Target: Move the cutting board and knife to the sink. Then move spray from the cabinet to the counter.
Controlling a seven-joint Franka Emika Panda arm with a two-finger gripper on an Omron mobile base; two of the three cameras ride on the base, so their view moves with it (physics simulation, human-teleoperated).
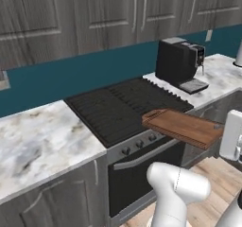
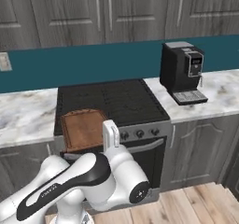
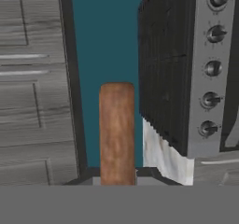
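My gripper (image 1: 221,132) is shut on one short end of the reddish-brown cutting board (image 1: 182,125). It holds the board level in the air, just off the stove's front edge. In the right base view the cutting board (image 2: 83,128) hangs over the stove's front left corner, with the gripper (image 2: 106,133) at its near right edge. The hand view looks along the cutting board (image 3: 116,132) edge-on, clamped between the two fingertips. Marble counter (image 1: 42,141) lies left of the stove, and more counter (image 2: 217,94) lies to its right. The knife, sink and spray are out of view.
A black cooktop (image 1: 118,107) with a knob panel (image 2: 140,133) and oven door sits below the board. A black coffee machine (image 1: 179,63) stands on the right counter. Closed grey wall cupboards (image 2: 112,13) hang over a teal backsplash. Wooden floor (image 1: 222,178) lies in front.
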